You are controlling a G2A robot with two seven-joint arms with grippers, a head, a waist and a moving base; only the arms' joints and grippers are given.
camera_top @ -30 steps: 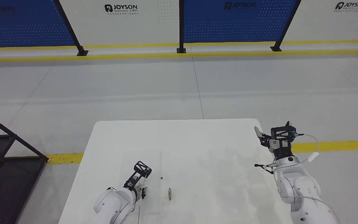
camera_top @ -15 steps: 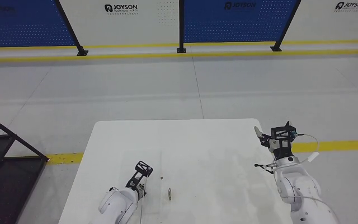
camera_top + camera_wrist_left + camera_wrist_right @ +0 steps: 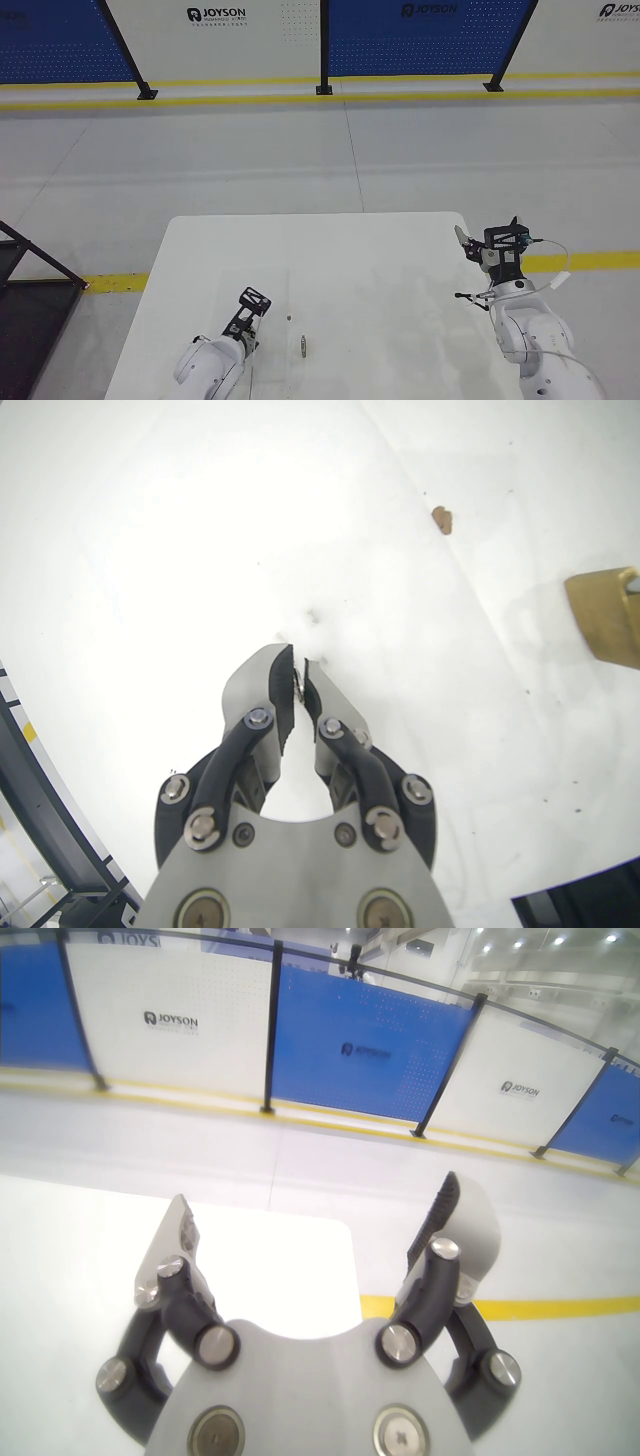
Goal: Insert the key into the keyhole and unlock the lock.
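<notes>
In the left wrist view my left gripper (image 3: 299,662) is closing on a small metal key (image 3: 300,691), of which just a sliver shows between the black pads, low over the white table (image 3: 150,550). The brass padlock (image 3: 602,620) lies on the table off to one side of that gripper, a short way apart. From above, the padlock (image 3: 301,346) sits near the table's front edge, just right of the left gripper (image 3: 247,335). My right gripper (image 3: 315,1218) is open and holds nothing. It hangs over the table's right edge (image 3: 478,250).
A small brown speck (image 3: 442,520) lies on the table beyond the padlock, also visible from above as the speck (image 3: 289,319). A black frame (image 3: 30,265) stands off the table's left side. Blue and white fence panels (image 3: 420,30) line the far floor.
The left arm has shifted slightly near the front edge, its gripper now closing on the key. The right arm and the padlock have not moved.
</notes>
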